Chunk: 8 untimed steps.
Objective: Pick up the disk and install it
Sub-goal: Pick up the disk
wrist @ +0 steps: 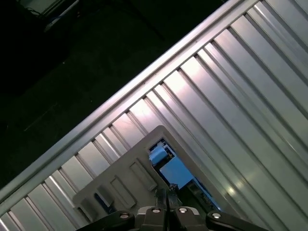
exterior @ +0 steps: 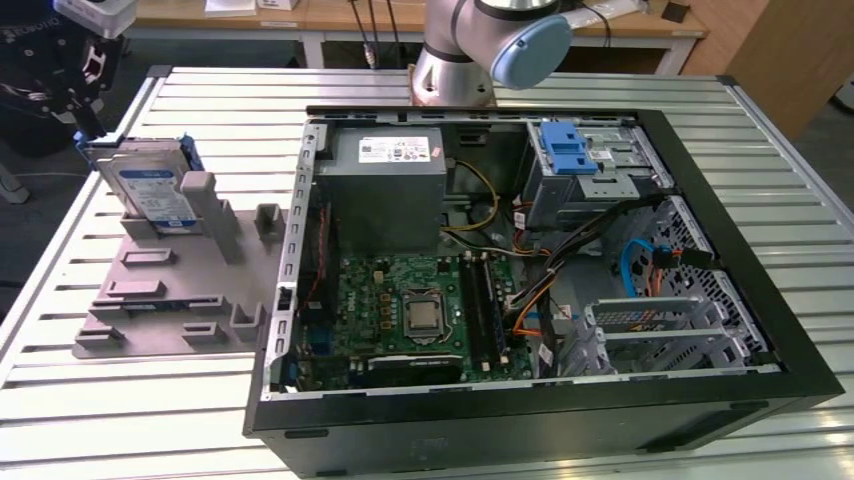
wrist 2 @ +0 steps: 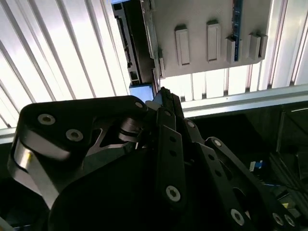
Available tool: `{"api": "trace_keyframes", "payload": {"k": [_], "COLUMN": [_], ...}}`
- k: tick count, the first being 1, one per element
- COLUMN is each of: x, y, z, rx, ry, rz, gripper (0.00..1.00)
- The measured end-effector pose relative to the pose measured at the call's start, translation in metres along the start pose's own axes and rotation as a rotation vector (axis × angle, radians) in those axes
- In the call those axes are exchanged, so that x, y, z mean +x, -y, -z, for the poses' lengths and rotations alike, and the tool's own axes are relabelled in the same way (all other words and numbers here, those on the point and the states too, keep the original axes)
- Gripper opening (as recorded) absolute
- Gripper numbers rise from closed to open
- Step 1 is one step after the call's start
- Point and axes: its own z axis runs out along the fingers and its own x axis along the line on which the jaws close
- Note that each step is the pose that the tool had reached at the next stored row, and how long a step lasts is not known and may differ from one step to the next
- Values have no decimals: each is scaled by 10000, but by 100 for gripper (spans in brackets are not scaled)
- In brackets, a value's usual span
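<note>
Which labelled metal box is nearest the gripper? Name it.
The disk, standing on edge in the grey tray, close by the gripper. The larger grey box with the white sticker sits farther off, inside the computer case.

Black computer case [exterior: 534, 430] was laid open on a ribbed metal table [exterior: 120, 410], grey slotted tray [exterior: 187, 290] was set beside it at the exterior view's left, motherboard [exterior: 400, 310] and grey metal box [exterior: 387, 200] were exposed inside.
</note>
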Motion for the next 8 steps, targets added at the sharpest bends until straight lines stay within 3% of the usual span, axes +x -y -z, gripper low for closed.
{"api": "trace_keyframes", "payload": {"k": [8], "x": [0], "y": [0], "z": [-5], "rx": [37], "ry": [-42], "rz": [1255], "gripper": [15]}}
